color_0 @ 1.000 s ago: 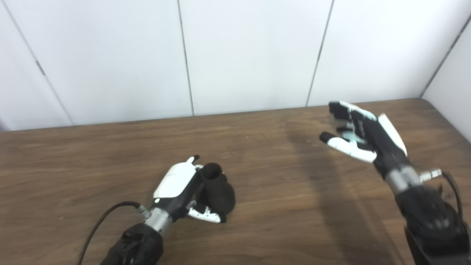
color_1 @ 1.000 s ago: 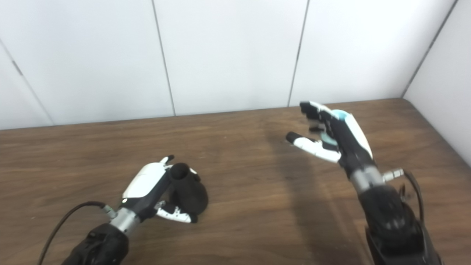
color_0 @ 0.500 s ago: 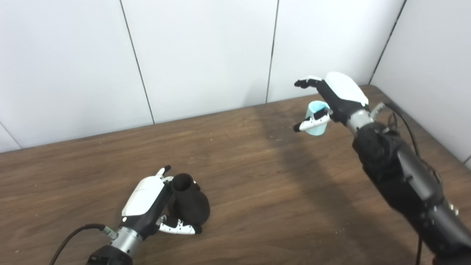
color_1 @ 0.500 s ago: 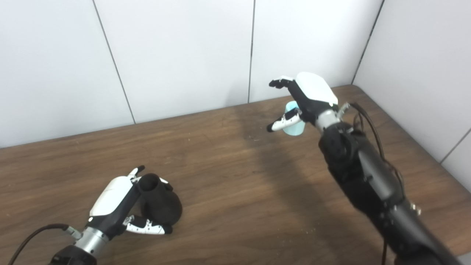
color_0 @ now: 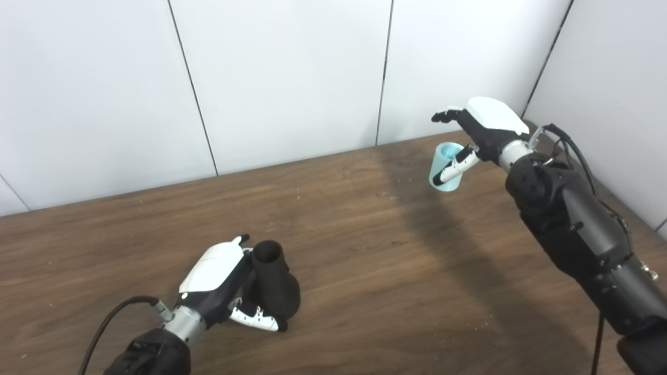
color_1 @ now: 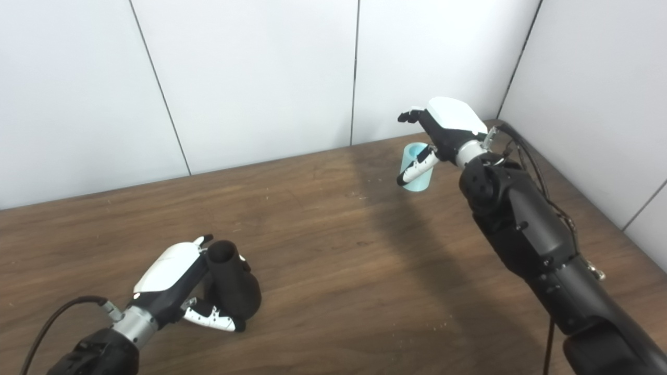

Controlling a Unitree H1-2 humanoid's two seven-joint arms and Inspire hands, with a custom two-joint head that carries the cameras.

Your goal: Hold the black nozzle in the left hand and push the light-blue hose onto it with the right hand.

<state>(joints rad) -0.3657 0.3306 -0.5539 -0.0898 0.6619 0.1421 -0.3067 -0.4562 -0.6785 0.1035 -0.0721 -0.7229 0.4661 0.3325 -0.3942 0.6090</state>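
**Nozzle gripped near front edge, hose at far right corner**

Near the front-left part of the tabletop (color_0: 365, 250): left hand (color_0: 219, 284) low over the wood, fingers and thumb wrapped around the black nozzle (color_0: 273, 284). Nozzle standing upright on its bulbous base, base down on the wood, narrow open neck pointing up. White thumb (color_0: 255, 319) curled under the front of the base, white back of the hand facing away from the nozzle. Black cable (color_0: 112, 323) running from the left wrist toward the front edge.

Toward the far-right corner of the tabletop: light-blue hose (color_0: 443, 169), a short open-topped tube, upright and leaning slightly, close to the back edge and the wall panels (color_0: 286, 73). Its lower end sits on the wood. Right hand (color_0: 482, 130) above and just to the right of it, palm down, fingers (color_0: 445, 115) stretched out and spread over the tube's mouth, white thumb crossing the tube's front side. Fingers apart, not closed around the hose; thumb overlapping it in both views, contact not certain. Right forearm (color_0: 568, 224) reaching in from the front-right, dark and jointed, with cables looped near the wrist.

Nozzle and hose well apart, a wide stretch of wood between them, crossed by a dark shadow band (color_0: 443, 250).
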